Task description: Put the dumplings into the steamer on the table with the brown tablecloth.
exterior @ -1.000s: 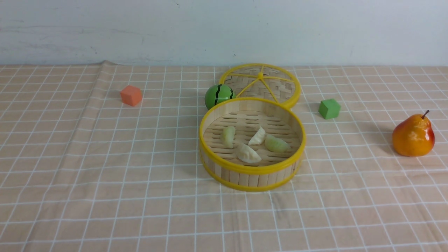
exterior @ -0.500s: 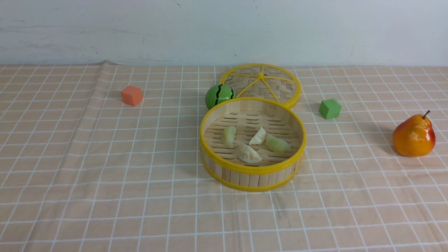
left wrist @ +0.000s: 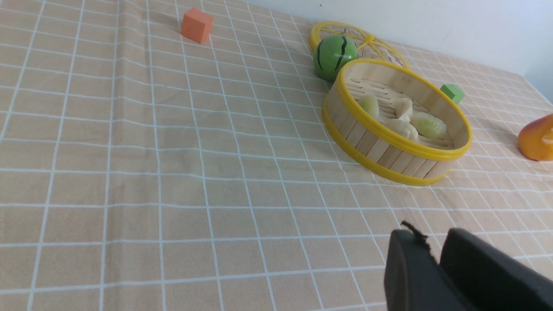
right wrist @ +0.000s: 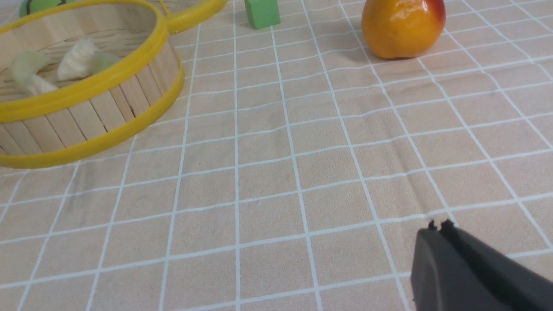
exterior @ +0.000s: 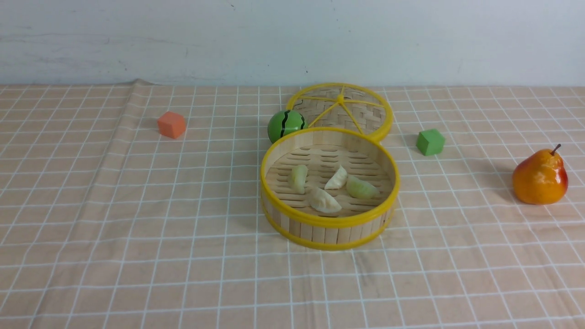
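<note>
All four dumplings (exterior: 330, 185) lie on the slatted floor of the steamer (exterior: 330, 223) at the centre of the front view, with none on the brown tablecloth (exterior: 137, 219), so the task looks finished. That view shows no arm. Only the wrist views do: the left gripper (left wrist: 434, 252), at the lower right of its frame, has its jaws slightly apart and empty, while the right gripper (right wrist: 438, 226), also lower right, is clenched on nothing, both well clear of the steamer.

Yellow rims are seen on the steamer (exterior: 330, 223); a white grid is borne by the tan tablecloth (exterior: 137, 219)
</note>
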